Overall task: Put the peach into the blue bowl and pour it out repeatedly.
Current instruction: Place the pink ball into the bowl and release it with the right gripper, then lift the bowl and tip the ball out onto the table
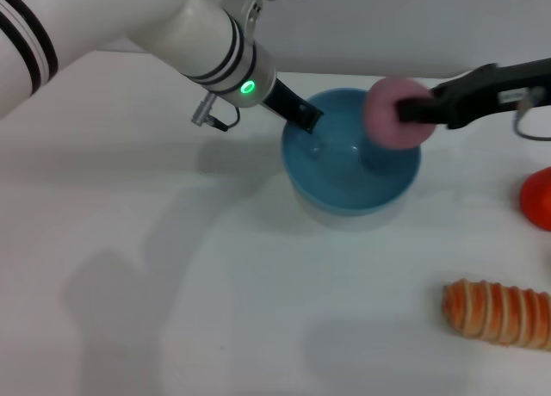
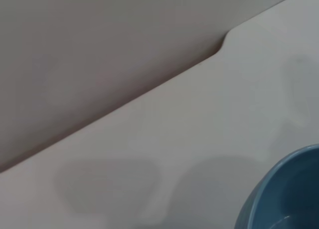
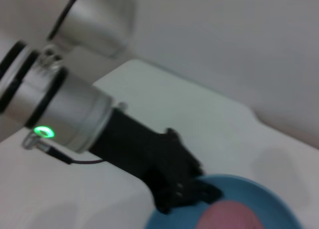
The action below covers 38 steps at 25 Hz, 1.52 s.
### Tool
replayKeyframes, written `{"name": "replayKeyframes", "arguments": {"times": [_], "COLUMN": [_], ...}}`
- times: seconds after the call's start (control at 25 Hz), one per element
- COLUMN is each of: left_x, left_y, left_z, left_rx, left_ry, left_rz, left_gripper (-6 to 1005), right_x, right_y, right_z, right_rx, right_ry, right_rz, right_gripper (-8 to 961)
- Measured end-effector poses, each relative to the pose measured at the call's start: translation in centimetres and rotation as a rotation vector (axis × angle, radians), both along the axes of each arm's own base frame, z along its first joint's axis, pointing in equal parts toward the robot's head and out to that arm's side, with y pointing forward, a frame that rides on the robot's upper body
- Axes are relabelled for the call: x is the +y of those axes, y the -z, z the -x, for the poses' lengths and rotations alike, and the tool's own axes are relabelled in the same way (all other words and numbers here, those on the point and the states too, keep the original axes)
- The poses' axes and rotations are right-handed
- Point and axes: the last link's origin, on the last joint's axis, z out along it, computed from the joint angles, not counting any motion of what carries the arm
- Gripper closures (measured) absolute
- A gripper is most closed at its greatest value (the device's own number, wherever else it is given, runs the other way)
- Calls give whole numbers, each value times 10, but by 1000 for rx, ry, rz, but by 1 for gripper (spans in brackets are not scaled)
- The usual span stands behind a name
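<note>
The light blue bowl (image 1: pixel 351 155) is held upright above the white table, back of centre. My left gripper (image 1: pixel 303 116) reaches down from the upper left and is shut on the bowl's left rim. My right gripper (image 1: pixel 403 112) comes in from the right and is shut on the dull-pink peach (image 1: pixel 389 112), holding it just above the bowl's right side. In the right wrist view the peach (image 3: pixel 228 216) shows over the bowl (image 3: pixel 259 191), with the left gripper (image 3: pixel 187 194) on the rim. The left wrist view shows only the bowl's edge (image 2: pixel 284 194).
A red-orange round fruit (image 1: pixel 538 198) lies at the right edge of the table. An orange ribbed roll (image 1: pixel 499 312) lies at the front right. The white table (image 1: pixel 172 267) stretches bare to the left and front of the bowl.
</note>
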Motion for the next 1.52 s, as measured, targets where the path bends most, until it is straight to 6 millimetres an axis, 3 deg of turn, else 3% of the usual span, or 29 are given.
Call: {"name": "replayKeyframes", "arguments": {"times": [0.16,0.28,0.84,0.96,1.24,1.52], "left_x": [-5,-6,-6,-5,0,13], "left_y": [8,8,9,9,16,7], "left_z": [1,2,5,6,-7,-41], "left_rx": [-22,-25,-29,-30,51,167], "left_ry": [-3,-10,-13,-5,181,374], "left_rz": [14,17,11,2,-35,-75], "left_gripper": [1000,1000,1001,1002,1000,1000], "right_x": [4,6,6,4,-19,-64], "right_y": [23,28,26,16,-18,-36], "right_z": [1,-1,-15,-24,-62,-147], "right_rx": [-12,-14,-15,-12,183,391], "right_ry": [18,28,32,44,19,140], "right_rz": [56,53,13,-40,-255,-516], "right_gripper": [797,825,409,396,387,386]}}
